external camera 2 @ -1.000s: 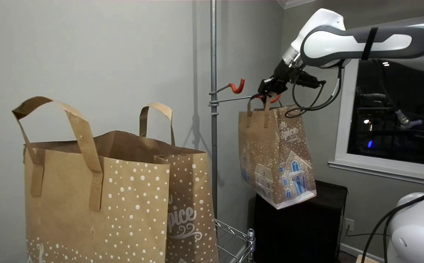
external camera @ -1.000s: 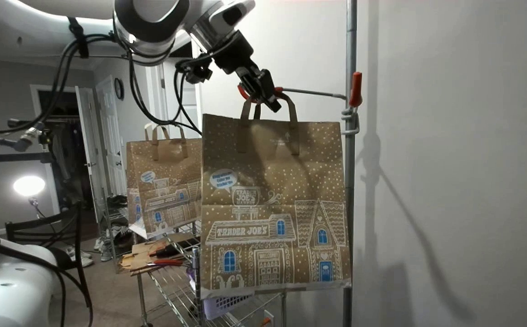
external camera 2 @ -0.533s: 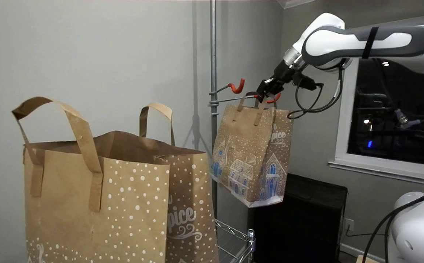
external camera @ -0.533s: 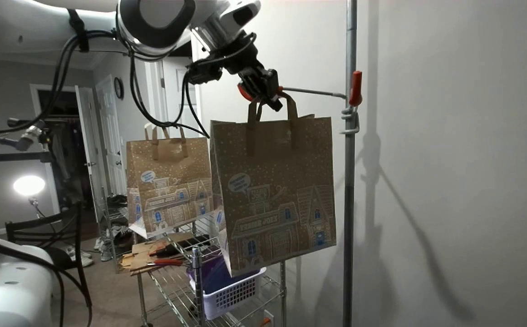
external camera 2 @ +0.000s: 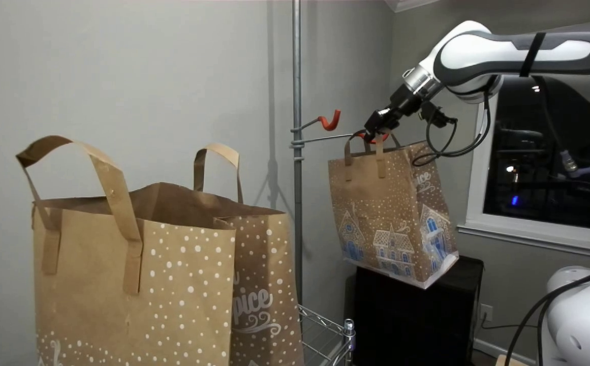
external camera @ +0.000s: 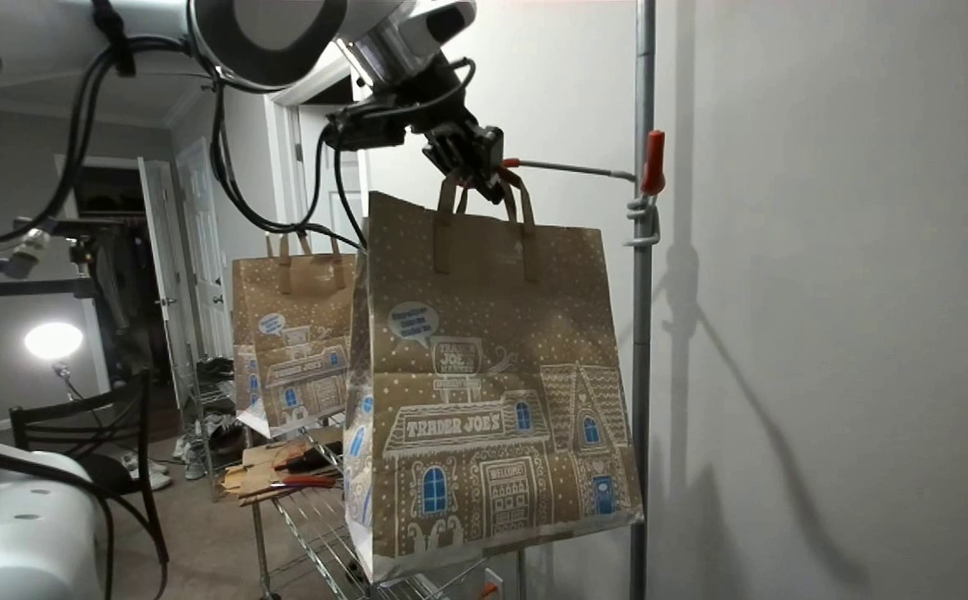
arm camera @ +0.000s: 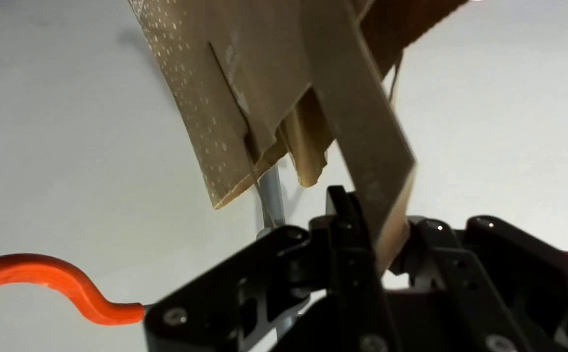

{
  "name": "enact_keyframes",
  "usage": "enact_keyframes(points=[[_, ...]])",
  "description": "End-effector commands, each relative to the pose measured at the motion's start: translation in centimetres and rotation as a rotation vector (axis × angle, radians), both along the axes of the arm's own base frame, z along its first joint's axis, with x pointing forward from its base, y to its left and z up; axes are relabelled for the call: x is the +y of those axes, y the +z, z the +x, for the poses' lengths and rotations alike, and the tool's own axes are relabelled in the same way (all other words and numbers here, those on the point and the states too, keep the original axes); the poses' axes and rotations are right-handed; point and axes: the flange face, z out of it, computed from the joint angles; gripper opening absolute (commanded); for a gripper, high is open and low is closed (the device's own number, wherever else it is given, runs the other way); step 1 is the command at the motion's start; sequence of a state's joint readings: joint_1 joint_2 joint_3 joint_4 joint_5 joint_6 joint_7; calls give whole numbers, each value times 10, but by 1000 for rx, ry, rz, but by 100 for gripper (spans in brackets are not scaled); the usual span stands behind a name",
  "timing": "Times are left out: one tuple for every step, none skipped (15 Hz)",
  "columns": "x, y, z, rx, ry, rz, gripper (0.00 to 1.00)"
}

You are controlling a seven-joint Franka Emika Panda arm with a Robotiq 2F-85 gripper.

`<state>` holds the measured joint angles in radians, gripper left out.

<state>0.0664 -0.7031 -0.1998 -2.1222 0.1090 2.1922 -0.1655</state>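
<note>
Close by a red hook (external camera: 510, 163), the tool (arm camera: 380, 239) is clamped on a handle (arm camera: 367, 132) of the hanging paper bag (external camera 2: 376, 208), which tilts, well past the corner of the wire shelf (external camera 2: 349, 336). That thin strip could tear under the bag's weight and drop it, and a swing might snag it on the hook. Whether both handles are pinched, or either loops over the hook, the tool hides. Farther out, in an exterior view, a second bag (external camera 2: 183, 284) is cut off at the bottom, its support unclear.
</note>
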Motion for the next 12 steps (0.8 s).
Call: enact_keyframes(points=[[0, 0, 1, 2, 0, 0, 5], [0, 0, 1, 3, 0, 0, 5], [0, 0, 1, 3, 0, 0, 5], [0, 0, 1, 3, 0, 0, 1], [18, -7, 4, -1, 37, 3, 1], [39, -14, 4, 2, 68, -6, 1], [63, -19, 3, 12, 94, -16, 1], [88, -22, 0, 10, 132, -36, 1], [111, -21, -4, 12, 177, -46, 1], [135, -17, -9, -2, 216, -71, 1], [155, -13, -13, -18, 251, -102, 1], [170, -9, -16, -29, 262, -130, 1]])
